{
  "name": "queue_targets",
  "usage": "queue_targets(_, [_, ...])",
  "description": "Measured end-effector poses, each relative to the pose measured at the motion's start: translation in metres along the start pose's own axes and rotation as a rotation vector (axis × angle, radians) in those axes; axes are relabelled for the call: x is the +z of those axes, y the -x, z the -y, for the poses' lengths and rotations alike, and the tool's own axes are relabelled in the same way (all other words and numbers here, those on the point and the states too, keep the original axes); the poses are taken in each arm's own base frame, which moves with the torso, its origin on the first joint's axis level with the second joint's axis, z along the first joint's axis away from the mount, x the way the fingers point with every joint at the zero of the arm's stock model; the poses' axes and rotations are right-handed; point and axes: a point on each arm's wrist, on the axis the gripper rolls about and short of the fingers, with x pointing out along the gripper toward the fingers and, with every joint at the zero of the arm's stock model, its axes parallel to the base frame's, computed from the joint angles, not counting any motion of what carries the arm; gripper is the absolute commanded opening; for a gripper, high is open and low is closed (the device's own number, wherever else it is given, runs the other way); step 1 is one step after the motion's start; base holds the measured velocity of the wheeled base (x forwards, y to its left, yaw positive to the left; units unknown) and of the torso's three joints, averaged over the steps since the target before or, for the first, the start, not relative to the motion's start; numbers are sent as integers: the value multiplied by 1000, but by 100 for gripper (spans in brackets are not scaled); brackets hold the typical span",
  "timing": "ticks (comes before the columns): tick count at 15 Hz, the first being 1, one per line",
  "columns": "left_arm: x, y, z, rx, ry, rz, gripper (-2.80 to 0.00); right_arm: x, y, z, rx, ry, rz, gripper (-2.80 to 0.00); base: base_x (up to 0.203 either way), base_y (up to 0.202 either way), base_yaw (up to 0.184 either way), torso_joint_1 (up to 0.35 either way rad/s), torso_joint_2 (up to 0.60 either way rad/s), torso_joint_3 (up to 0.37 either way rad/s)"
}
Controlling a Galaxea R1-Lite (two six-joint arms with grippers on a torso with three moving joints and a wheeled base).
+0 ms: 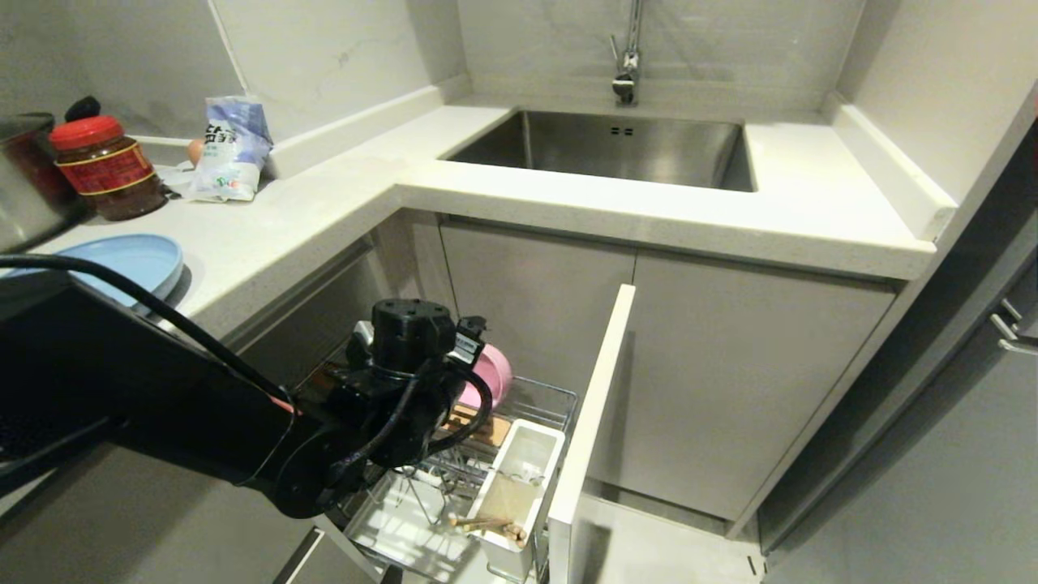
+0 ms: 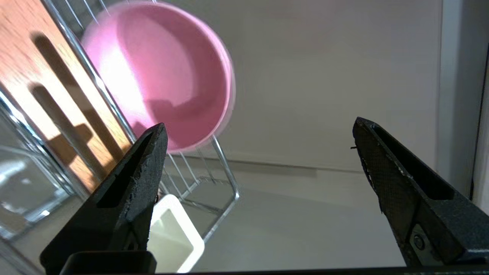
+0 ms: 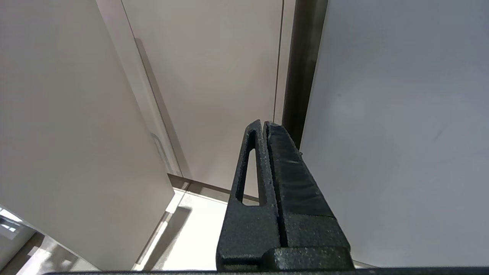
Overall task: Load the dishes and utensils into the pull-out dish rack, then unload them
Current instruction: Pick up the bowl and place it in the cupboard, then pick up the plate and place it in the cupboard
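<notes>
The pull-out dish rack (image 1: 559, 397) stands drawn out below the counter, with its light-grey front panel (image 1: 592, 422) to the right. A pink bowl (image 1: 496, 375) stands on edge at the rack's far end, next to the slotted wooden bar (image 2: 38, 76). Wooden chopsticks (image 1: 485, 525) lie in the white utensil cup (image 1: 523, 470). On the counter at the left lies the light-blue plate (image 1: 134, 258). My left arm (image 1: 405, 349) reaches over the rack. My left gripper (image 2: 259, 126) is open and empty, just clear of the bowl (image 2: 160, 72). My right gripper (image 3: 263, 124) is shut, parked by cabinet doors.
A steel sink (image 1: 632, 150) with a tap (image 1: 626, 73) sits in the counter at the back. A red-lidded jar (image 1: 109, 166), a white-blue bag (image 1: 231, 150) and a steel pot (image 1: 24, 186) stand on the left counter. Closed cabinet fronts flank the rack.
</notes>
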Motion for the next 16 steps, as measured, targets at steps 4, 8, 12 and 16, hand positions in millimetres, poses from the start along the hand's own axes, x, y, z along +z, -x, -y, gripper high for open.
queue_targets(4, [-7, -6, -1, 6, 1, -8, -280, 0, 0, 0, 0, 0, 0, -280, 0, 0, 0, 0, 0, 0])
queue_targets(8, [-7, 1, 1, 38, -63, 31, -280, 0, 0, 0, 0, 0, 0, -280, 0, 0, 0, 0, 0, 0])
queue_targets(12, [7, 32, 34, -8, -195, 105, -280, 0, 0, 0, 0, 0, 0, -280, 0, 0, 0, 0, 0, 0])
queue_targets(16, [54, 87, 100, -189, -456, 258, -280, 0, 0, 0, 0, 0, 0, -280, 0, 0, 0, 0, 0, 0])
